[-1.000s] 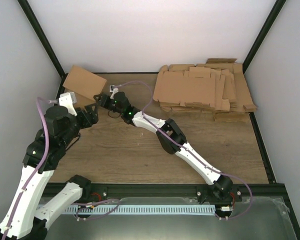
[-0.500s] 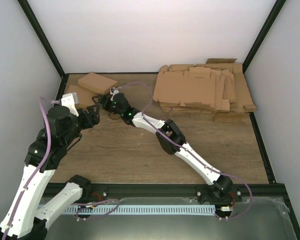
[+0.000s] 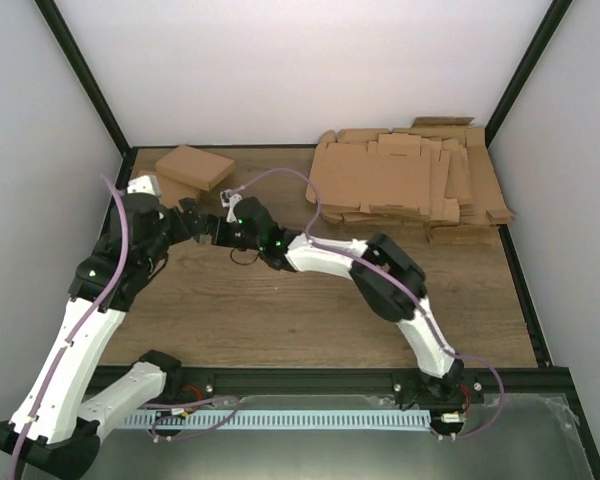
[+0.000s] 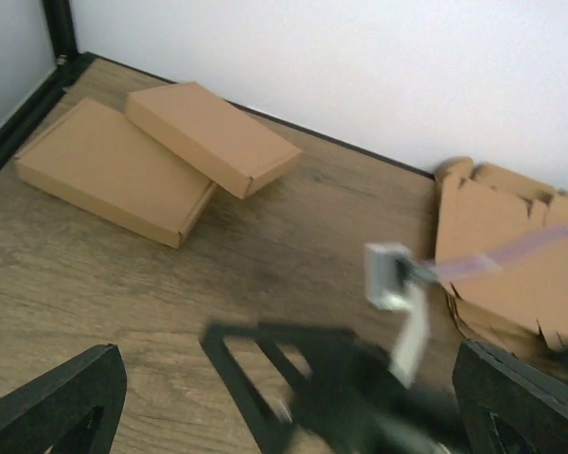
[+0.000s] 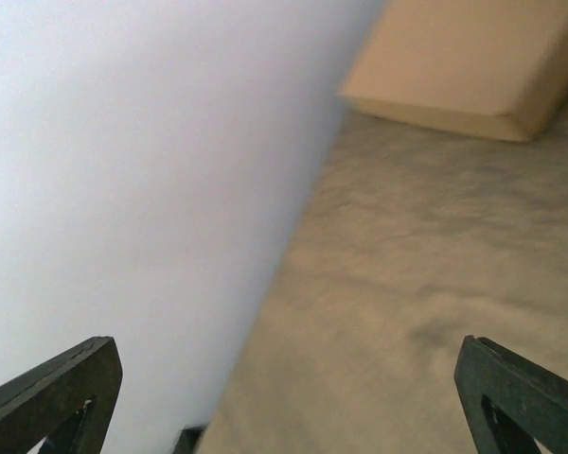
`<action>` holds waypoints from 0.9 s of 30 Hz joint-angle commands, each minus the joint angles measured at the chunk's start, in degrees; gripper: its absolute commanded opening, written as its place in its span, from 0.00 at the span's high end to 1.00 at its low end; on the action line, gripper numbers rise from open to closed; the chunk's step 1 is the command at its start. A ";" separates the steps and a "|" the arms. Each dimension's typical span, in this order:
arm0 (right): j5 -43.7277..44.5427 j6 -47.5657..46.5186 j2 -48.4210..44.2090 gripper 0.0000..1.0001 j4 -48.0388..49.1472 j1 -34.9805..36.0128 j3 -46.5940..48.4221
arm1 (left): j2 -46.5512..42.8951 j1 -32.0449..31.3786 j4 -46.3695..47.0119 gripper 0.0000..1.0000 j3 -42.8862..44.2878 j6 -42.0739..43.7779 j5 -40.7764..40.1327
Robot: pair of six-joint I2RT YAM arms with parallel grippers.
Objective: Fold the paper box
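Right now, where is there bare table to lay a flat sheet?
Free: the tabletop between right arm and sheet pile; the back strip between pile and stacked folded boxes. Crowded: left corner, around left gripper and right gripper.

Bright even light, blurred wrist views

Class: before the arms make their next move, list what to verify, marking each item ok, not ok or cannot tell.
1. Left gripper open and empty: ok.
2. Right gripper open and empty: ok.
3. Top box closed and free of both grippers: ok.
4. Top box lying flat: not ok, it rests partly on the lower box.
5. Clearance between the two grippers: cannot tell; they sit very close in the top view.
6. Pile of flat sheets at the far right, nothing on it: ok.
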 commanded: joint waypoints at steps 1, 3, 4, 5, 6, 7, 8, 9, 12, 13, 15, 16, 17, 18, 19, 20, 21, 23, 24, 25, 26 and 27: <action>2.24 -4.00 -15.03 0.00 7.77 1.87 -13.41 | 0.88 3.25 3.17 0.01 2.43 -0.68 -4.06; 4.08 -5.42 -21.74 0.00 7.99 1.83 -20.48 | 3.37 6.29 5.08 0.01 2.37 -1.46 0.02; 5.81 -6.18 -25.34 0.00 8.01 1.87 -23.92 | 4.73 7.81 5.92 0.00 2.30 -2.11 2.52; 7.47 -7.06 -28.37 0.00 7.89 1.88 -27.12 | 6.33 9.28 6.81 0.00 2.27 -3.16 4.96; 9.29 -7.94 -31.68 0.00 7.62 1.83 -30.01 | 7.71 10.54 7.75 0.00 2.05 -4.32 7.04; 10.65 -9.17 -34.85 0.00 7.47 1.80 -32.47 | 9.32 11.77 9.03 0.00 1.68 -5.77 9.35; 11.87 -10.31 -37.76 0.00 7.15 1.79 -34.91 | 11.09 12.92 10.83 0.00 0.88 -8.13 12.14; 13.32 -11.19 -40.81 0.00 6.46 1.79 -36.78 | 12.29 14.22 13.11 0.00 -0.20 -10.41 16.09; 17.76 -13.83 -49.16 0.00 3.06 1.60 -41.83 | 15.42 18.47 24.15 0.00 -6.83 -19.53 25.32; 19.26 -14.58 -51.64 0.00 2.00 1.32 -43.68 | 16.44 19.60 28.48 0.00 -9.18 -23.00 27.45; 20.16 -15.63 -57.35 0.00 0.33 -0.08 -47.06 | 18.91 21.72 37.72 0.00 -13.81 -29.01 30.93; 19.97 -15.84 -59.36 0.00 -0.57 -1.05 -48.83 | 20.59 22.62 42.13 0.00 -15.59 -31.55 32.35; 19.43 -16.22 -61.36 0.00 -1.52 -2.85 -51.15 | 22.46 23.46 45.74 0.00 -16.49 -33.22 33.45; 18.89 -16.31 -63.18 0.00 -2.15 -4.28 -52.86 | 24.90 24.11 48.44 0.00 -16.52 -34.29 34.27; 18.06 -16.47 -64.90 0.00 -2.54 -5.67 -54.63 | 27.43 24.46 50.17 0.00 -15.90 -34.64 34.85; 17.15 -16.96 -66.62 0.00 -2.54 -7.23 -56.30 | 29.94 24.63 51.82 0.00 -14.91 -34.71 35.84; 16.20 -17.61 -68.17 0.00 -2.46 -8.60 -57.99 | 32.76 24.86 53.47 0.00 -13.77 -34.79 37.20; 14.92 -19.33 -71.06 0.00 -2.11 -11.01 -60.83 | 38.23 25.56 57.52 0.00 -11.44 -35.40 42.38; 14.55 -20.42 -72.30 0.00 -1.85 -11.83 -62.11 | 40.90 25.94 59.07 0.00 -10.44 -36.27 44.41; 14.65 -21.50 -73.44 0.00 -1.66 -12.64 -63.15 | 43.20 26.20 61.02 0.00 -9.80 -37.47 46.14; 14.93 -22.53 -74.41 0.00 -1.43 -13.33 -64.30 | 45.14 26.36 63.52 0.00 -9.69 -39.41 47.39; 15.21 -23.71 -75.45 0.00 -0.77 -13.86 -65.36 | 46.57 26.37 65.93 0.00 -9.74 -40.68 47.49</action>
